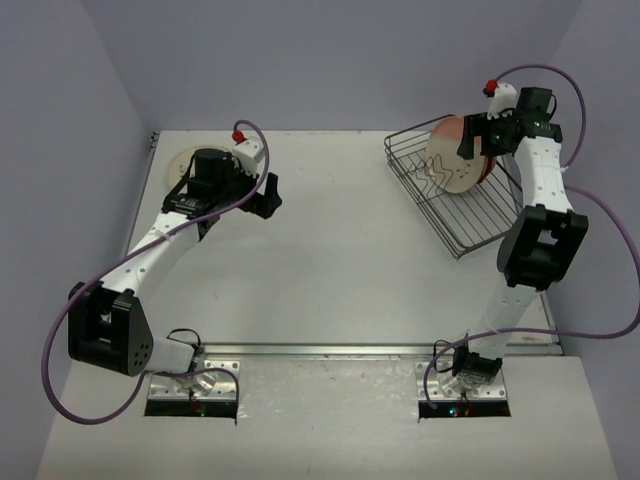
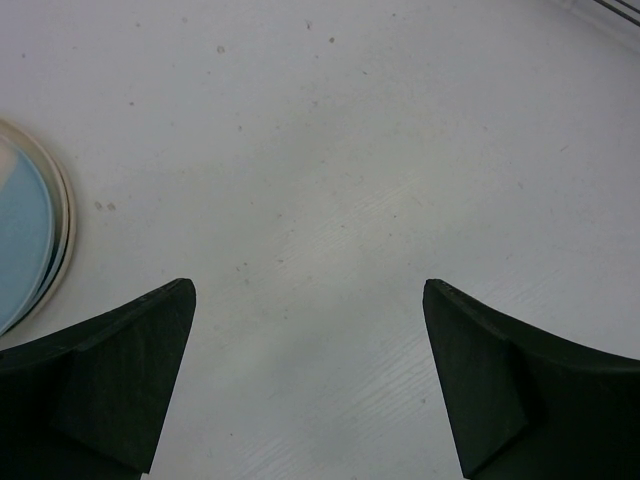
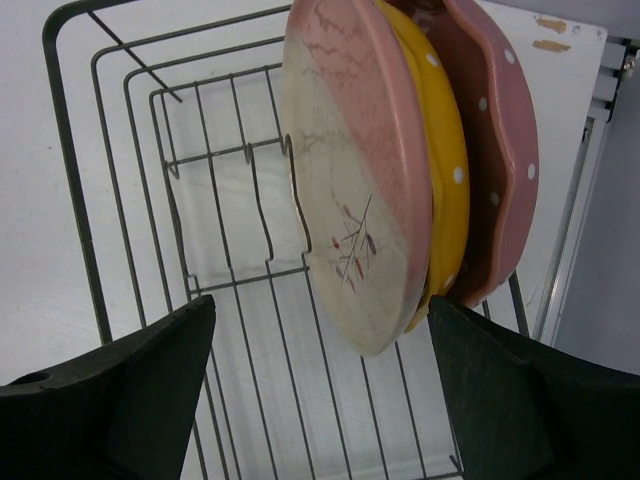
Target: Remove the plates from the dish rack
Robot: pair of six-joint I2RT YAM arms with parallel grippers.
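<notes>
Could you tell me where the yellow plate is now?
Right wrist view: the yellow plate stands in the far-right dish rack, between the cream-and-pink plate and the pink dotted plate.

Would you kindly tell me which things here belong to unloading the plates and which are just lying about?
Job: dish rack; cream-pink plate, yellow plate, pink dotted plate standing in it; blue-and-cream plate flat on the table.
Merely there: purple cables; metal rail.
</notes>
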